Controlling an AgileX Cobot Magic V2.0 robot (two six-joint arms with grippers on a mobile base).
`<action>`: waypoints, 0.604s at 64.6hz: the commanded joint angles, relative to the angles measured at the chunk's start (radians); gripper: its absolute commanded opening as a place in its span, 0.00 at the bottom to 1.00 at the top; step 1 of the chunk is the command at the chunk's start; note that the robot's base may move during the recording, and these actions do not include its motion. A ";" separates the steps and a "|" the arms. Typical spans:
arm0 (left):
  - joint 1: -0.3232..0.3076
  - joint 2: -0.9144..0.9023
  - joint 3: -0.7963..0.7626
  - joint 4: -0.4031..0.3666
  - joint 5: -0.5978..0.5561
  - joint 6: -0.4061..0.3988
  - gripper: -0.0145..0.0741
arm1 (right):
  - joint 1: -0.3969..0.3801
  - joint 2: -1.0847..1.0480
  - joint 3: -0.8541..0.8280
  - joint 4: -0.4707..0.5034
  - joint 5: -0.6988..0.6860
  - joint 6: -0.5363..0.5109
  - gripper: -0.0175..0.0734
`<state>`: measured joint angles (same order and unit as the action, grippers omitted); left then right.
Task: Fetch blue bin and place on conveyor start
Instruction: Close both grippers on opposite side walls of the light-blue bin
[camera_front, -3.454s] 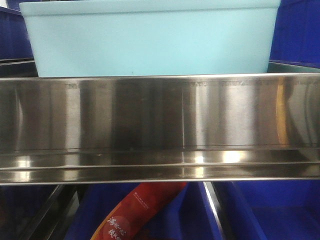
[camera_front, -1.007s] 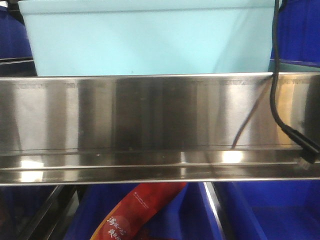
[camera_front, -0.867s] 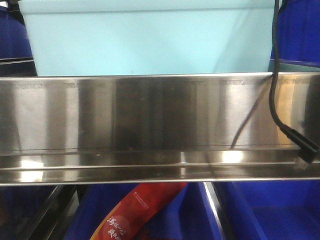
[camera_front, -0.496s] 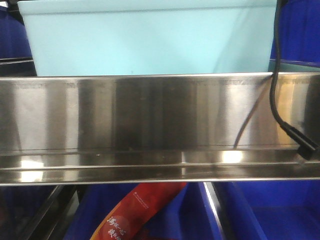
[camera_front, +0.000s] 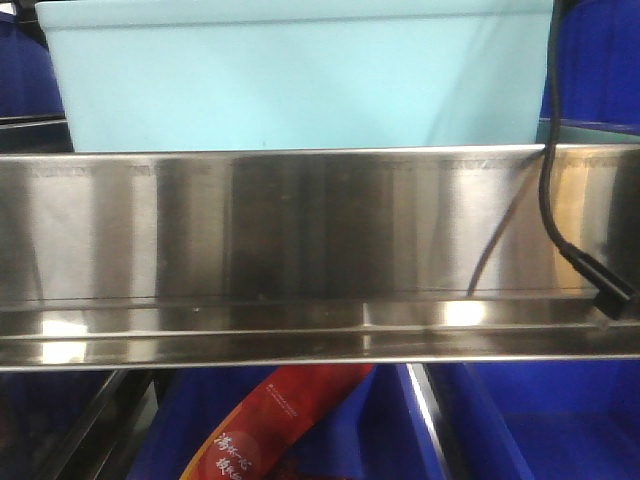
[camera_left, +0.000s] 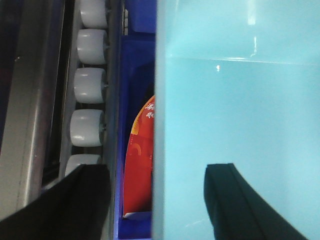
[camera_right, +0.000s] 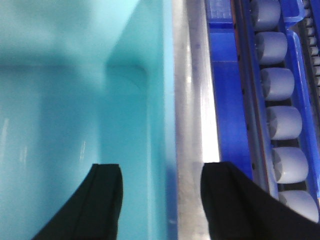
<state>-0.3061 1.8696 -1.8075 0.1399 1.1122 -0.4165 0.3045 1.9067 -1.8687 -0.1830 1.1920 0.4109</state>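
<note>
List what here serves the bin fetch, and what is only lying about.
Job: blue bin; left pincer and right pincer, each open astride a bin wall.
Lying about: steel shelf rail; rollers; dark blue crates; red packet; black cable.

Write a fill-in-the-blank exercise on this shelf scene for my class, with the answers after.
The left pincer and right pincer each straddle a wall of the pale blue ___. The packet below the steel shelf is ___ in colour. A black ___ hangs down at the shelf's right end. Both pincers' jaws stand ___.
Answers: bin; red; cable; open.
</note>
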 joint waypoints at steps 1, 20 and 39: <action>0.004 0.000 -0.008 -0.002 -0.001 0.002 0.53 | -0.007 -0.009 -0.005 -0.017 0.009 -0.010 0.47; 0.004 0.000 -0.008 0.001 -0.001 0.006 0.46 | -0.007 -0.007 -0.005 -0.017 0.011 -0.010 0.47; 0.004 0.000 -0.008 0.002 -0.001 0.021 0.45 | -0.007 -0.008 -0.005 -0.017 0.011 -0.010 0.43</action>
<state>-0.3061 1.8696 -1.8075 0.1399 1.1122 -0.4009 0.3045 1.9067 -1.8687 -0.1845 1.2011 0.4103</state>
